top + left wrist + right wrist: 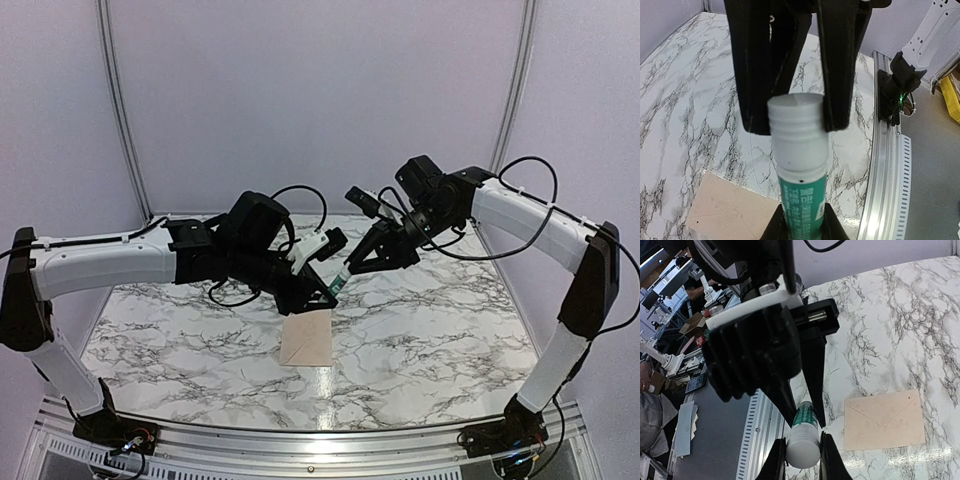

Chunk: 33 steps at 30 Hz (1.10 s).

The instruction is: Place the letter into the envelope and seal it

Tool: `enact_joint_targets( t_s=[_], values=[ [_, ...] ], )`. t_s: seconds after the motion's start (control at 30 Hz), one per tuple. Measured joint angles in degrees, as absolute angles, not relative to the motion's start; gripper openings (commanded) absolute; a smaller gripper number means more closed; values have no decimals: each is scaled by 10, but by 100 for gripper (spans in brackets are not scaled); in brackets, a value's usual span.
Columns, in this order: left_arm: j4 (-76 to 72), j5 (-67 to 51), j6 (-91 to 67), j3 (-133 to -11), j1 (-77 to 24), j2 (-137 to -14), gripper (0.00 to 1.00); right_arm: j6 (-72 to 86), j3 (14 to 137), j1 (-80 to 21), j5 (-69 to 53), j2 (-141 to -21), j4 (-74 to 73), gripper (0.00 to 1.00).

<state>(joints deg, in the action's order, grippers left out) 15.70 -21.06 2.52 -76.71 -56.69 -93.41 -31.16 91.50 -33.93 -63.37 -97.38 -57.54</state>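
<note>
— Envelope [307,338], location?
— Flat on the table [450,330], below my claws. Left claw [802,225] clamps the glue stick [801,200]; right claw [802,460] pinches its cap [795,120].
— Step?
— Sealing, I judge. Next: pull the cap straight off.

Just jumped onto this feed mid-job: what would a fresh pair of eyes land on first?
The two arms meet in mid-air over the middle of the marble table, sharing a green glue stick. The left gripper clamps its body and the right gripper pinches its white cap. Just below them, the envelope lies flat on the marble, with neither gripper touching it.
</note>
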Motion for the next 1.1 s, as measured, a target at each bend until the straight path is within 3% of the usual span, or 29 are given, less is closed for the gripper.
enact_joint_targets(
  t_s=[0.37,0.43,0.57,0.67,0.83,1.1],
  values=[
    [141,-199,17,-766,-564,-958,3,-240,892,-343,-595,-979,-526,10],
    [142,-185,15,-768,-564,-967,3,-229,893,-342,-578,-984,-525,18],
    [115,-164,9,-769,-560,-974,3,-235,946,-324,-561,-1009,-564,47],
    [70,-161,-1,-762,-550,-965,3,-263,1007,-272,-582,-1016,-593,56],
    [41,-180,-13,-715,-537,-936,4,-321,1029,-181,-620,-985,-611,58],
    [-75,-245,-57,-660,-539,-918,4,-340,943,-195,-761,-959,-572,57]
  ],
)
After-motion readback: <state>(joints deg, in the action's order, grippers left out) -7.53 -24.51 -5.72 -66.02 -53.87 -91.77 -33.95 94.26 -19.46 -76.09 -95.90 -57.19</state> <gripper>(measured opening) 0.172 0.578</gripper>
